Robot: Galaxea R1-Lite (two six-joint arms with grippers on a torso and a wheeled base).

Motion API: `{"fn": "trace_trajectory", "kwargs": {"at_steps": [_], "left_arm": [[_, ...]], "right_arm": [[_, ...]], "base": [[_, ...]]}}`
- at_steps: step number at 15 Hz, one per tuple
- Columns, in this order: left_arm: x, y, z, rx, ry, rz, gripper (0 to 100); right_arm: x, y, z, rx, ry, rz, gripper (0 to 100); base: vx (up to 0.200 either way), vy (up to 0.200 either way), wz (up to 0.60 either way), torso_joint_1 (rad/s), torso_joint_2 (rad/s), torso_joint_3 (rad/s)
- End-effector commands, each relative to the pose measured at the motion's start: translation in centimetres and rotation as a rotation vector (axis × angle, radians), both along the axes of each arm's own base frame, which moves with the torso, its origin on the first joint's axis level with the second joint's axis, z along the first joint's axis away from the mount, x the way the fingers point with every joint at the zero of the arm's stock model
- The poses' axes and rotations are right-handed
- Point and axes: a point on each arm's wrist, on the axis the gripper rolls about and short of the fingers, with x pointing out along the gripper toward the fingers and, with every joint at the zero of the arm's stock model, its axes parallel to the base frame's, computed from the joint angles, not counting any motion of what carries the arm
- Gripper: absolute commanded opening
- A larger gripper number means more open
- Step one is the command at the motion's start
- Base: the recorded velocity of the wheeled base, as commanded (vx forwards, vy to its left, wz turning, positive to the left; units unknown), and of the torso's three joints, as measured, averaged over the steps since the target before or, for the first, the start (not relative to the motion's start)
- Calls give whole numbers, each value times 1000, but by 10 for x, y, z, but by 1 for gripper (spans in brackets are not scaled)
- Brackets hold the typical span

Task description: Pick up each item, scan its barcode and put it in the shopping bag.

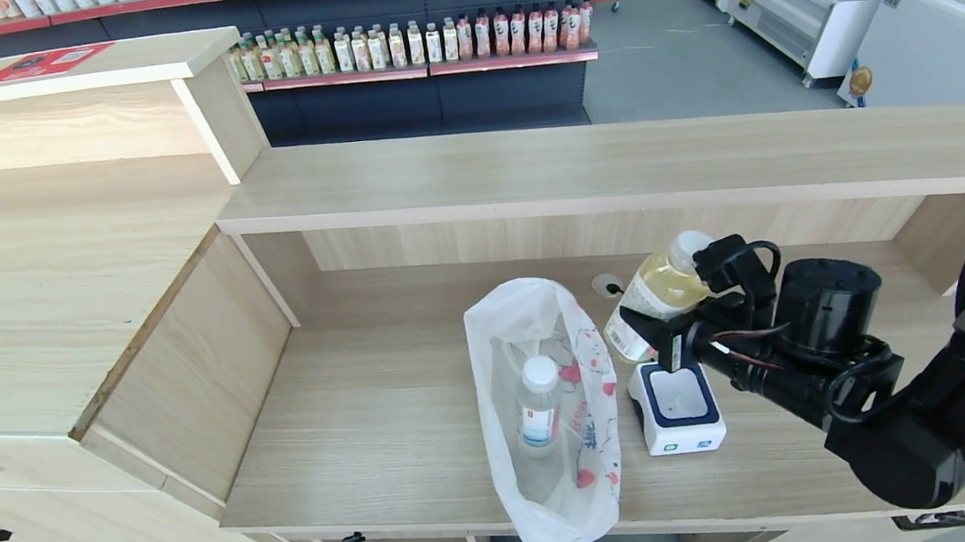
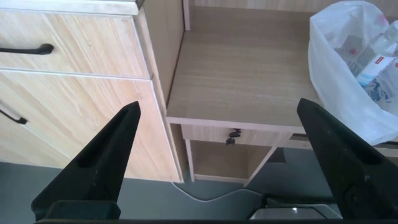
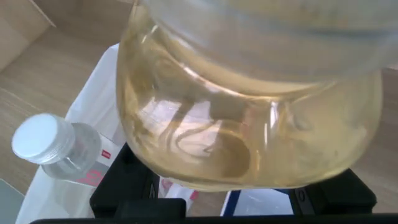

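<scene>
Right tool (image 1: 686, 303) clamping bottle (image 1: 659, 286), left tool (image 2: 219, 104) spread wide

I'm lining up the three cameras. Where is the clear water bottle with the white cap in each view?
Head view: water bottle in the white bag, beside the scanner.
Left wrist view: water bottle inside the bag, at the counter's front edge.
Right wrist view: its white cap beneath the held yellow bottle.
Shared landmark: the white bag.
</scene>
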Motion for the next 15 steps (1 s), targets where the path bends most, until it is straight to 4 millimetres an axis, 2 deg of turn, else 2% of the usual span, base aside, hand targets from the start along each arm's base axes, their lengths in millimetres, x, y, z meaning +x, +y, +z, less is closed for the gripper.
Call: {"fn": "trace_trajectory", "kwargs": {"at_steps": [1, 5, 9, 15], "left_arm": [[0, 0, 0, 0, 0, 0, 100], [0, 0, 0, 1, 0, 0, 100], [0, 0, 0, 1, 0, 0, 100], [0, 0, 0, 1, 0, 0, 100]], "right_arm": [[8, 16, -15, -9, 24, 35, 0], [23, 33, -50, -38, 83, 60, 0], [37, 42, -73, -55, 100, 61, 0], [41, 46, -105, -89, 97, 72, 0]], "base": [[0, 0, 0, 0, 0, 0], [0, 0, 0, 0, 0, 0], [0, 0, 0, 0, 0, 0], [0, 0, 0, 0, 0, 0]]}}
